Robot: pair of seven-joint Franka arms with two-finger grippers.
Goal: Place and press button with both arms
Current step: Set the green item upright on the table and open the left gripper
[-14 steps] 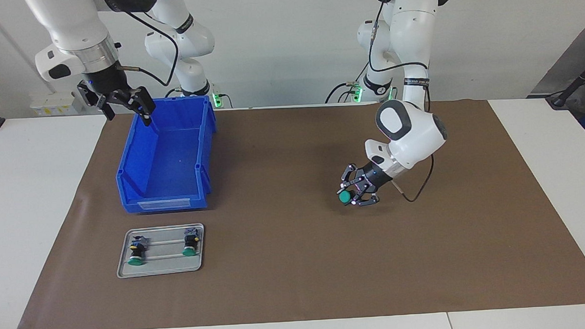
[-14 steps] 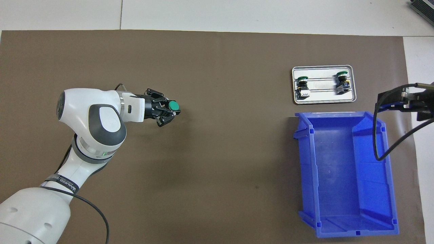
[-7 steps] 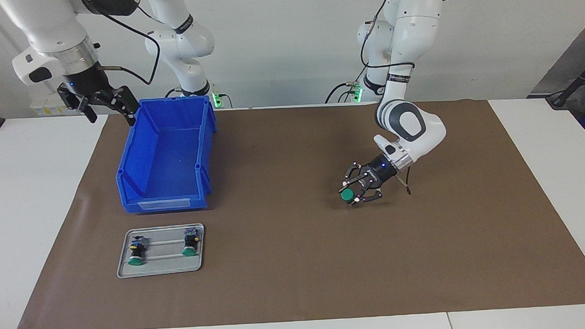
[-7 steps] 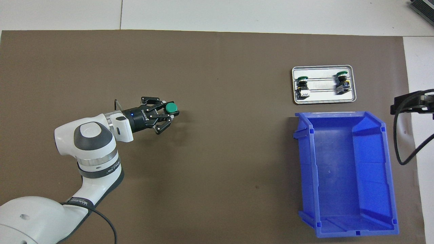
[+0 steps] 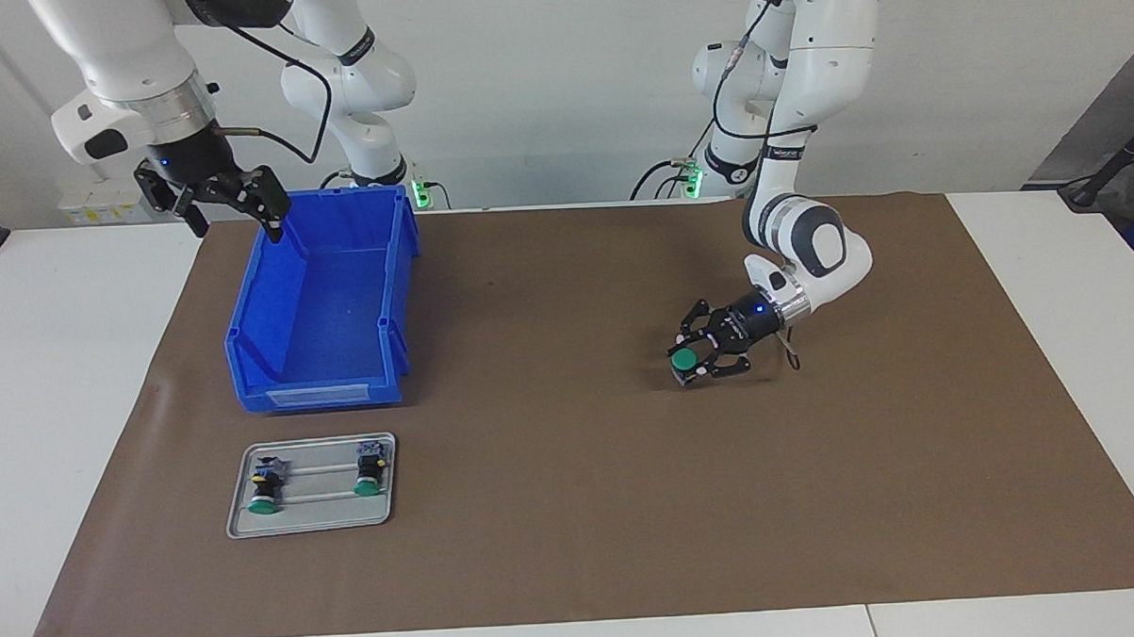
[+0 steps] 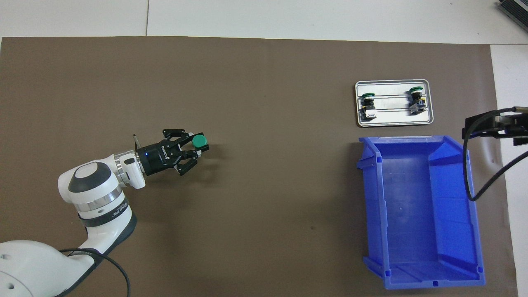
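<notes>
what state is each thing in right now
button: held in the left hand, low over the brown mat
right hand: open, empty, over the bin's rim
blue bin: empty
metal tray: holds two more buttons lying down

A white table was covered across its middle by a brown mat. On the mat, a blue bin was set toward the right arm's end, and a small metal tray was laid just beside it, at 6 o'clock from it in the facing view.
</notes>
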